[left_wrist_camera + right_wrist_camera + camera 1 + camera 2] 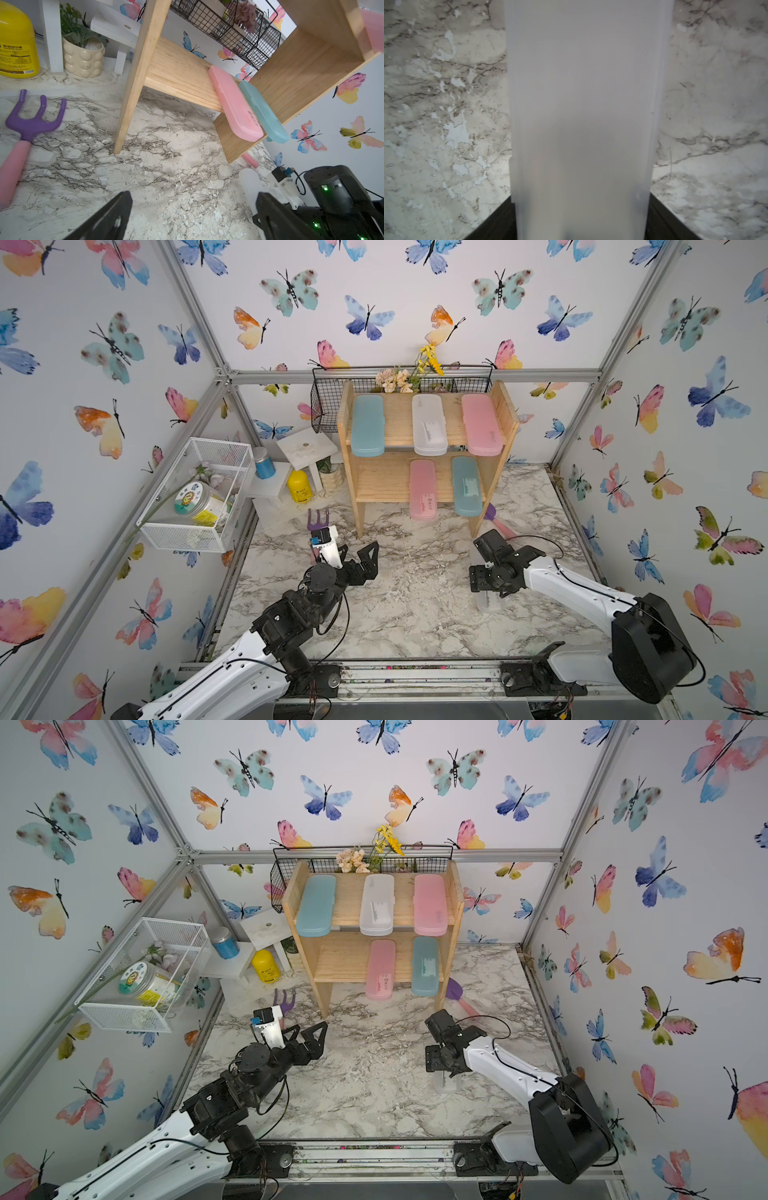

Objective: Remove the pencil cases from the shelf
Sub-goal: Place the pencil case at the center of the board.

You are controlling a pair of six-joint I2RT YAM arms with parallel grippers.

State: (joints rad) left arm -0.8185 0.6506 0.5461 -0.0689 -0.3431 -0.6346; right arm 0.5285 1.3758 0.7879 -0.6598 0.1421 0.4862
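Observation:
The wooden shelf (509, 414) stands at the back. Its upper tier carries a teal pencil case (368, 425), a white one (429, 424) and a pink one (482, 424). On the lower tier lie a pink case (422, 488) and a teal case (466, 486), both overhanging the front edge. My right gripper (488, 589) points down at the marble floor, shut on a translucent white pencil case (581, 104) whose end shows below it (490, 601). My left gripper (359, 549) hovers open and empty in front of the shelf's left leg.
A purple garden fork (319, 519) lies by the left gripper. A purple trowel (490, 512) sits by the shelf's right leg. A yellow bottle (299, 486), white step stand (306, 446) and white wire basket (199, 493) crowd the left; a black wire basket (328, 404) hangs behind.

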